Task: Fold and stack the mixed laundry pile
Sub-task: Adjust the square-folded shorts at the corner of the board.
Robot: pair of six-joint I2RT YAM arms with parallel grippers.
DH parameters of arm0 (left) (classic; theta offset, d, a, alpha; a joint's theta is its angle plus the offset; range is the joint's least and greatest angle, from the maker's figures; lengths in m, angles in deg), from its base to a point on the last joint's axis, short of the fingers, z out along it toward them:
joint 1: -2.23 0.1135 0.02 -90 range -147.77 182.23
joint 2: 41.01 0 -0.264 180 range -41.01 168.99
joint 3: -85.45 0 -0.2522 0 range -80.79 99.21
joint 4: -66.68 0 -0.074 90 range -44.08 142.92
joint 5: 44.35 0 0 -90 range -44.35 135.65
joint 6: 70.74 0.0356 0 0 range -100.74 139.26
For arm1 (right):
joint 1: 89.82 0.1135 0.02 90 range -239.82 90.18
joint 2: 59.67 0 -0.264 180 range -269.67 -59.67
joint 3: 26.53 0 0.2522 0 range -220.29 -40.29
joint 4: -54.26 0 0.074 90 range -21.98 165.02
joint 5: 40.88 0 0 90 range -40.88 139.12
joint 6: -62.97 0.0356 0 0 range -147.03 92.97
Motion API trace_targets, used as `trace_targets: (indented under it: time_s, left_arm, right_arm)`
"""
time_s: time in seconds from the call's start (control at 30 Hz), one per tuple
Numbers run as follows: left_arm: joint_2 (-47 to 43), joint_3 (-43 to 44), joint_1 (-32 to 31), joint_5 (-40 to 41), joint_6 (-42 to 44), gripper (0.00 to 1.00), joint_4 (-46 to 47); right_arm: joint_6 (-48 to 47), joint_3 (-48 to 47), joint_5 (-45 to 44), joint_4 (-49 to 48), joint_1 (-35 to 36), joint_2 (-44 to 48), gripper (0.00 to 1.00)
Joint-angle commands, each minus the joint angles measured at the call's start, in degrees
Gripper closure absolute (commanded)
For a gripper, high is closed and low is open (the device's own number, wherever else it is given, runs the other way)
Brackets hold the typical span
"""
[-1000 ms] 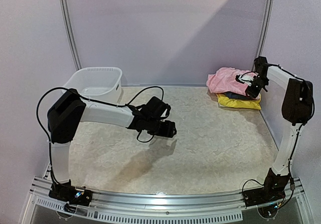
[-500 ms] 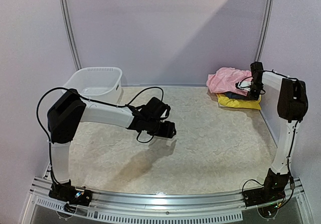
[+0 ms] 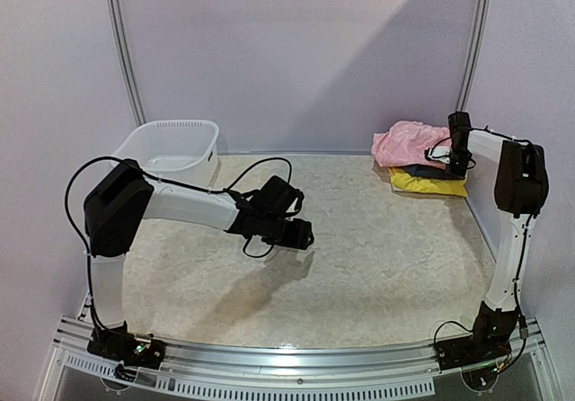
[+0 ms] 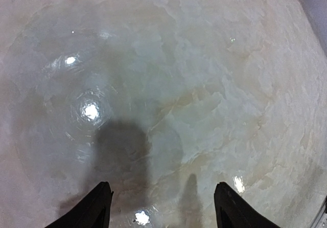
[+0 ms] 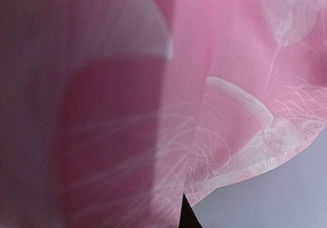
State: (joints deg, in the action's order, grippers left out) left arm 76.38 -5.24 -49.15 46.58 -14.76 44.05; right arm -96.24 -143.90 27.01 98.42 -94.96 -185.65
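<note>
A white slotted basket stands at the far left of the tabletop, close to the back wall. From the left side, the left arm reaches toward the middle. The left pincer hangs above bare tabletop, its fingers wide apart with nothing between them. The laundry pile lies in the far right corner. In it, a crumpled pink garment sits over a navy garment, and a flat yellow garment lies underneath. The right pincer is down at the pile's right side, against the pink cloth. Pink fabric fills the right wrist view, so it is impossible to tell whether the fingers are together or apart.
</note>
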Motion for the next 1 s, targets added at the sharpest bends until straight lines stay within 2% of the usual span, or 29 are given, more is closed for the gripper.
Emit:
trace_targets:
  time_s: [0.0,0.4,0.43,0.53,0.63,0.83,0.9,0.97]
  left_arm:
    - [-2.71,-0.94,-0.74,0.5,0.58,0.3,0.08]
    - [-1.87,-0.73,-0.83,-0.49,0.01,0.3,1.13]
    - [-1.9,-0.83,-0.85,-0.49,0.01,0.3,1.14]
    - [-2.03,-1.09,-0.92,-0.49,-0.01,0.3,1.13]
    - [-2.44,-1.26,-0.92,-0.45,0.0,0.3,1.14]
    - [-3.98,-0.96,-0.92,1.38,2.88,0.3,0.12]
    - [-4.9,-0.14,-0.84,3.27,5.21,0.29,-1.6]
    - [-5.8,1.47,-0.79,5.86,8.42,0.27,-4.44]
  right_arm:
    - [-2.08,-0.81,-2.26,-1.04,-3.02,2.6,0.92]
    - [-4.77,2.25,-2.72,-3.44,-7.15,4.42,0.95]
    - [-4.74,3.1,-2.5,-3.24,-7.08,4.42,0.92]
    - [-3.78,5.76,-0.65,-0.95,-6.05,5.19,0.7]
    - [-3.27,8.24,4.47,5.85,-4.54,7.8,0.55]
    - [5.99,3.08,18.94,22.21,-3.38,15.45,0.41]
    - [10.45,2.22,24.43,24.32,-3.38,17.7,0.36]
    - [16.15,4.09,31.15,24.22,-3.36,21.33,0.26]
